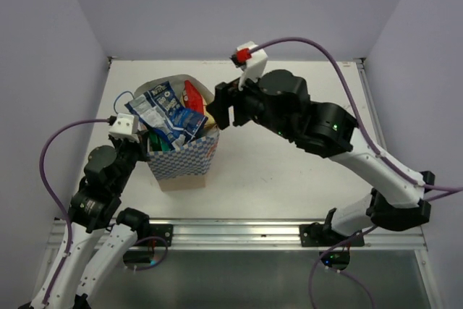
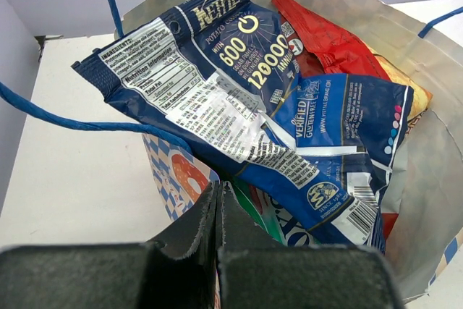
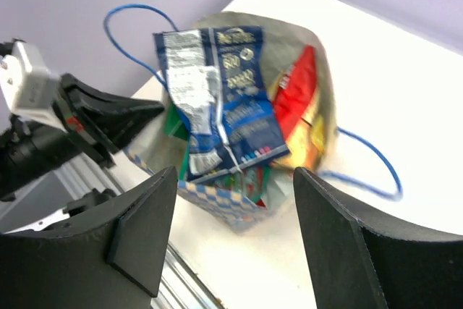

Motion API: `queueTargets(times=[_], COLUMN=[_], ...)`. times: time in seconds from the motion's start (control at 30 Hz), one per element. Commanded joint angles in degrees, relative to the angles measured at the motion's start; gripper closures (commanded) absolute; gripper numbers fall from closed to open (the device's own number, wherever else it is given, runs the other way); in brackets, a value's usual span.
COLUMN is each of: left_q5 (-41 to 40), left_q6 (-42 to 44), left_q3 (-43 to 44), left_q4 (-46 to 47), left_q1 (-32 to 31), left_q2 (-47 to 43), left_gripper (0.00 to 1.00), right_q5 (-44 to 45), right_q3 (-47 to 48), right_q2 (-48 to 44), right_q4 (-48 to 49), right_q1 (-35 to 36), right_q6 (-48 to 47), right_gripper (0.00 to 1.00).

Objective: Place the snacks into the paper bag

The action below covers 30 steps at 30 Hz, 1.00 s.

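paper bag (image 1: 184, 163): upright, left of centre in top view | Kettle chip packet (image 2: 289, 106): lies across mouth over red packet (image 2: 318, 34) | left gripper (image 2: 219, 211): clamped, seemingly pinching rim to steady bag | right gripper (image 3: 235, 229): jaws spread, empty, beside mouth

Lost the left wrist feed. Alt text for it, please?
A dark blue Kettle chip packet lies across the open top of the paper bag, a red packet behind it. The shut left claw sits at the bag's near rim; a blue string handle crosses at left.
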Motion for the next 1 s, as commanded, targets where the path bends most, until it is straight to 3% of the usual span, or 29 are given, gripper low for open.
queueTargets(times=[0.0,0.23,0.47,0.8,0.97], left_q5=[1.4,1.3,1.4,1.8,1.8], left_q6=[0.6,0.7,0.7,0.9,0.9], left_q3=[0.6,0.6,0.5,0.1,0.2], left_q4=[3.7,3.6,3.5,3.9,3.7], left_q1=[-0.3,-0.3,-0.3,-0.3,-0.3], left_q2=[0.5,0.3,-0.2,-1.0,-1.0], left_gripper=[1.00,1.00,1.00,1.00,1.00], right_q5=[6.9,9.0,14.6,11.1,8.8], right_q3=[-13.9,-23.9,-22.7,-21.9,-23.7], right_q2=[-2.7,-4.7,-1.5,2.5,4.1], right_q4=[0.5,4.0,7.8,10.6,11.3], right_q1=[0.2,0.1,-0.3,-5.6,-7.8], right_q6=[4.6,9.1,7.6,9.1,10.7], right_gripper=[0.30,0.31,0.34,0.38,0.50])
